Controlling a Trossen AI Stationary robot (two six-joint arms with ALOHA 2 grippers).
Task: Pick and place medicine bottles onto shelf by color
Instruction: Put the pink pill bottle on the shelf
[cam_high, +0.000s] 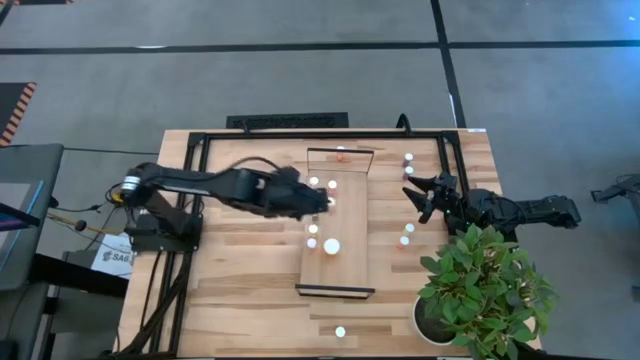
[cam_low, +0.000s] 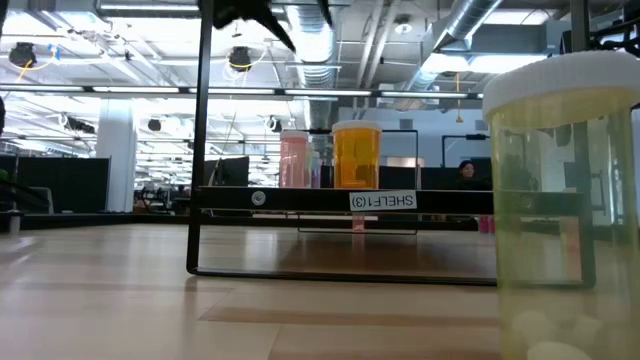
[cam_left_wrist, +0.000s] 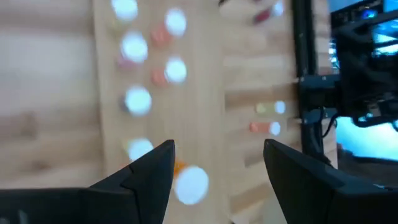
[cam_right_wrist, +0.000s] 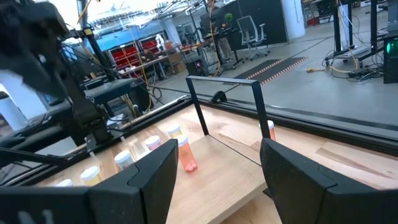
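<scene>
Several medicine bottles on the shelf

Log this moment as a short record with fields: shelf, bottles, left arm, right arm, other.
shelf: long pale wooden board with dark end rails, mid-table
bottles: small white-capped medicine bottles on the board, others on the slatted tabletop to its right
left gripper: over the board, jaws apart, empty
right gripper: right of the board, jaws open, empty
other: potted green plant, near right corner

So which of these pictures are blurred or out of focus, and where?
Left wrist view: the bottles on the shelf are smeared white blobs. Low view: the near bottle at the right is large and soft, while the shelf label is readable. High view: the left gripper looks slightly smeared.
</scene>
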